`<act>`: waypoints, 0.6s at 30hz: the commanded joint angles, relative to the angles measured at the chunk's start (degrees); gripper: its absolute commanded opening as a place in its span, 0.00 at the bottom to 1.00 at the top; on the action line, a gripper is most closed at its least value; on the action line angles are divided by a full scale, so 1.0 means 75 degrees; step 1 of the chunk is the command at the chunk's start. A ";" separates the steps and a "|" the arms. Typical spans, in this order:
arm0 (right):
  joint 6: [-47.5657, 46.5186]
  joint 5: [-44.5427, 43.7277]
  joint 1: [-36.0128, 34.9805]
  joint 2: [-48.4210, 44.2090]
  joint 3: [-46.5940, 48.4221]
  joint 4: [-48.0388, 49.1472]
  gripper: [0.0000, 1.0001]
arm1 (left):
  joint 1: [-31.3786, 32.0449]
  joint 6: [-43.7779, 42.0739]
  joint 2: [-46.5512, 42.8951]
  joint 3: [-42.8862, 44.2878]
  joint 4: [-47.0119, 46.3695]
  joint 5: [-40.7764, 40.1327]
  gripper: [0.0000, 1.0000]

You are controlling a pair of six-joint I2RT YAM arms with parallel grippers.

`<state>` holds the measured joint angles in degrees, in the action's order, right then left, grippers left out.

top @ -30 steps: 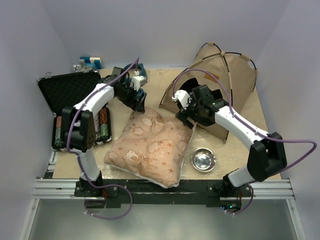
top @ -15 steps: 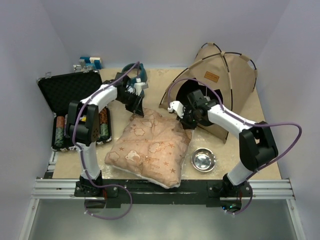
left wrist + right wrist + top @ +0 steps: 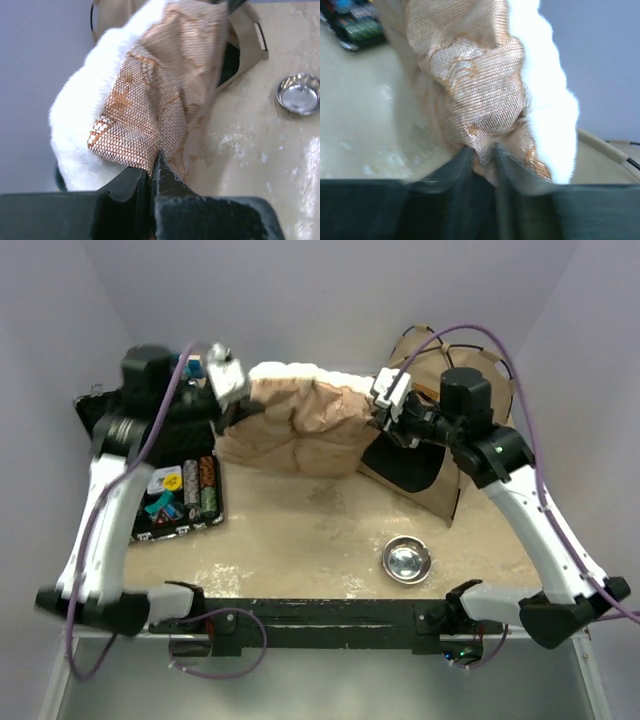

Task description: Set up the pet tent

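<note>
Top view, 2 arms up, left gripper [image 3: 232,400] and right gripper [image 3: 385,405] each pinching an end of the star pillow [image 3: 300,425], clear off the table, pet tent [image 3: 420,352] upright far right, just behind it, left wrist, jaws clamped on pillow fabric, steel bowl [image 3: 299,93] beyond, right wrist, fabric bunched between the jaws

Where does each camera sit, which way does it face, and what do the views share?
Top external: above and behind the bases, looking down at the table; both arms show, holding the star-patterned pillow up before the pet tent.
Left wrist: on the left arm, looking past the left gripper, shut on a pillow corner, toward the metal bowl.
Right wrist: on the right arm, looking past the right gripper, pinching another corner, toward the chip case.
Shared: all three show the pillow.
</note>
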<state>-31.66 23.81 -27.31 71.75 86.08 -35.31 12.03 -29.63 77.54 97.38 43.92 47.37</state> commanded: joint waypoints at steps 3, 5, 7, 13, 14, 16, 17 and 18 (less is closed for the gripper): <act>-0.0841 0.1242 -0.0870 0.0758 0.0605 -0.3588 0.81 | 0.0060 -0.6189 -0.2648 -0.3674 0.3429 0.0225 0.12; -0.0527 0.1126 -0.0870 0.0397 0.0418 -0.3275 0.91 | 0.0071 -0.6960 -0.3094 -0.4472 0.4198 -0.0349 0.27; 0.0303 0.0916 -0.0870 -0.0130 0.0148 -0.2374 0.98 | 0.0071 -0.6692 -0.3551 -0.5001 0.4129 -0.0608 0.82; 0.2202 0.0576 -0.0870 0.0113 -0.0332 -0.1154 0.99 | -0.0057 -0.3722 -0.3344 -0.4830 0.3228 -0.0939 0.99; 0.2461 0.0424 -0.0870 0.0195 -0.0414 -0.0757 0.99 | -0.0197 -0.2763 -0.3238 -0.4596 0.2878 -0.0810 0.99; 0.2593 0.0399 -0.0870 0.0475 -0.0416 -0.0239 0.99 | -0.0524 -0.0875 -0.2992 -0.4116 0.2000 -0.0587 1.00; 0.2616 0.0492 -0.0870 0.0697 -0.0415 0.0029 0.99 | -0.0747 -0.0135 -0.2909 -0.3974 0.1613 -0.0540 1.00; 0.2767 0.0551 -0.0870 0.0908 -0.0415 0.0322 0.99 | -0.0934 0.0789 -0.2827 -0.3915 0.1226 -0.0829 1.00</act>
<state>-18.28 28.47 -33.80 74.41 83.22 -44.62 9.67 -52.18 54.24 62.13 67.77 40.82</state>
